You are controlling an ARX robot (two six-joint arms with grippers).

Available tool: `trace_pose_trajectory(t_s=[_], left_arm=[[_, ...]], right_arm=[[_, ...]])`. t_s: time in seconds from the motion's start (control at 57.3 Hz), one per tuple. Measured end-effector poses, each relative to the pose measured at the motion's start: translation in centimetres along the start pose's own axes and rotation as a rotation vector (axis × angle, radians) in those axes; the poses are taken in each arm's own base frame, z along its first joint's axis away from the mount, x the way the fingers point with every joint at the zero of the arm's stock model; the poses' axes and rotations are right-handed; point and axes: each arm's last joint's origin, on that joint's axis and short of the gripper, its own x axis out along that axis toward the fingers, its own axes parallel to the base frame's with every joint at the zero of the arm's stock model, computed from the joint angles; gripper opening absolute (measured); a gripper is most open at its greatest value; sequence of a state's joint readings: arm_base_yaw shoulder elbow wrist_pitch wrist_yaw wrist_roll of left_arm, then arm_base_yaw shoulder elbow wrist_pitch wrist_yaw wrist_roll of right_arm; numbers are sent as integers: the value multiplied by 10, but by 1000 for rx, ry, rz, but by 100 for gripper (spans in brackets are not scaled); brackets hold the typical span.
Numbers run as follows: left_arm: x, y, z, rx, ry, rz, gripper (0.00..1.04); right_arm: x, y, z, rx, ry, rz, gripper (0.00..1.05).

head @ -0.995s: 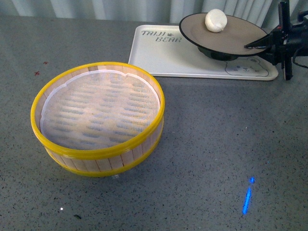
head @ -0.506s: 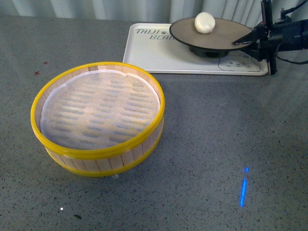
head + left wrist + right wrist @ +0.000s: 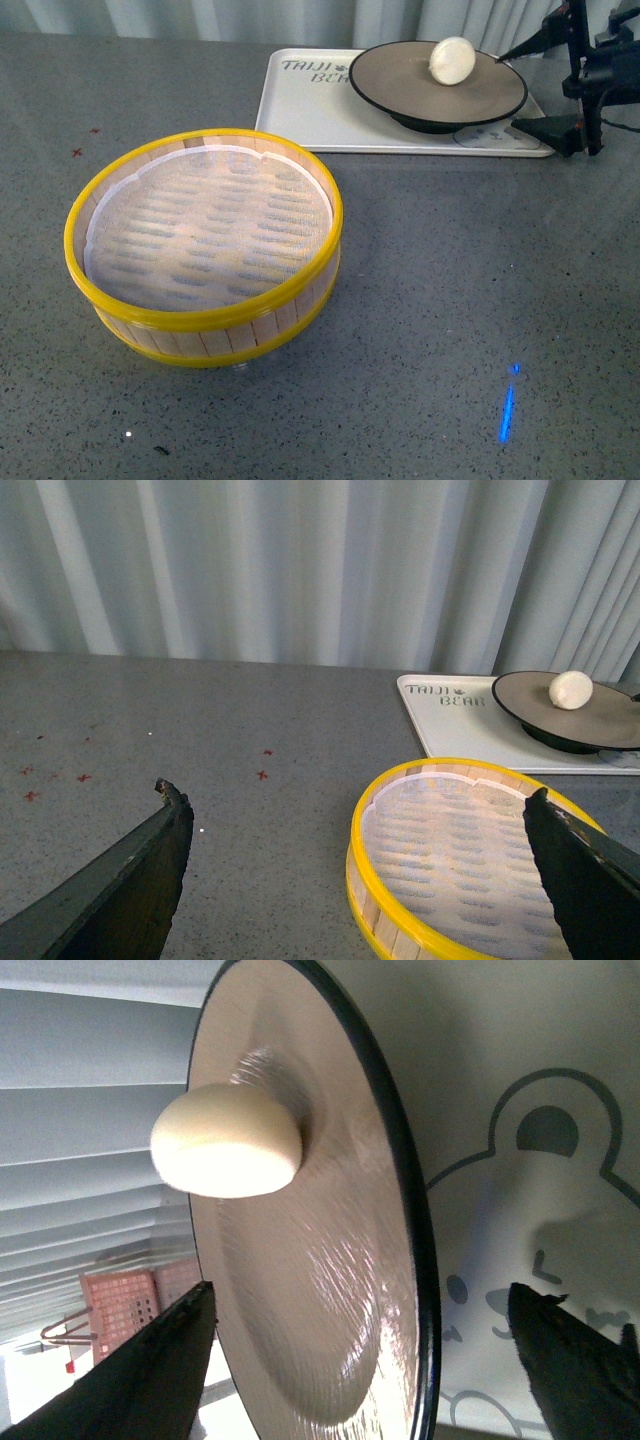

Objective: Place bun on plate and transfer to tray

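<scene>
- Your right gripper (image 3: 548,80), at the upper right of the front view, has let go of the plate (image 3: 400,85): half a second ago its fingers pinched the rim, and now they stand wide apart, one above and one below the rim, holding nothing.
- The plate now sits on the tray (image 3: 300,115) at the upper middle of the frame, and it looks level rather than lifted.
- The bun (image 3: 452,60) has shifted slightly to the right but stays on the plate.
- I judge the transfer essentially done; you only need to back the arm away without catching the rim.
- Your left gripper (image 3: 360,870) hangs wide open and empty to the left of the steamer basket (image 3: 200,240) on the surface (image 3: 450,300).
- The tray reads "TAIJI BEAR", partly hidden by the plate; a bear face is drawn in its corner (image 3: 530,1220).
</scene>
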State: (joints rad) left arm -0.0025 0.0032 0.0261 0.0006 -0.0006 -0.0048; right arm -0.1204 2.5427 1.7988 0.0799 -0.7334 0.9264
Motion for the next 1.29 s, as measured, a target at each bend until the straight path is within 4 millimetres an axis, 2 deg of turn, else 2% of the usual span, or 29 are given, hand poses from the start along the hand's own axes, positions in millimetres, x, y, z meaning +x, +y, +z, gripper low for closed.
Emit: trace_pose_trajectory(t_s=[0.07, 0.384, 0.698, 0.803, 0.855, 0.908, 1.013, 1.205, 1.24, 1.292], left_arm=[[0, 0, 0, 0, 0, 0, 98], [0, 0, 0, 0, 0, 0, 98], [0, 0, 0, 0, 0, 0, 98], [0, 0, 0, 0, 0, 0, 98], [0, 0, 0, 0, 0, 0, 98], [0, 0, 0, 0, 1, 0, 98], [0, 0, 0, 0, 0, 0, 98], [0, 0, 0, 0, 0, 0, 98], [0, 0, 0, 0, 0, 0, 98], [0, 0, 0, 0, 0, 0, 98]], right_arm=[[-7, 4, -1, -24, -18, -10, 98], [-46, 14, -16, -191, -152, -145, 96], [-92, 21, -44, -523, -328, -392, 96], [-109, 19, -67, -885, -639, -353, 77], [-119, 17, -82, -972, -724, -322, 70], [-136, 21, -107, -1066, -819, -284, 58], [-160, 30, -140, -1128, -875, -256, 37], [-187, 29, -181, -1135, -850, -274, 5], [-191, 28, -185, -1137, -852, -277, 1], [-198, 26, -195, -1136, -856, -282, 2]])
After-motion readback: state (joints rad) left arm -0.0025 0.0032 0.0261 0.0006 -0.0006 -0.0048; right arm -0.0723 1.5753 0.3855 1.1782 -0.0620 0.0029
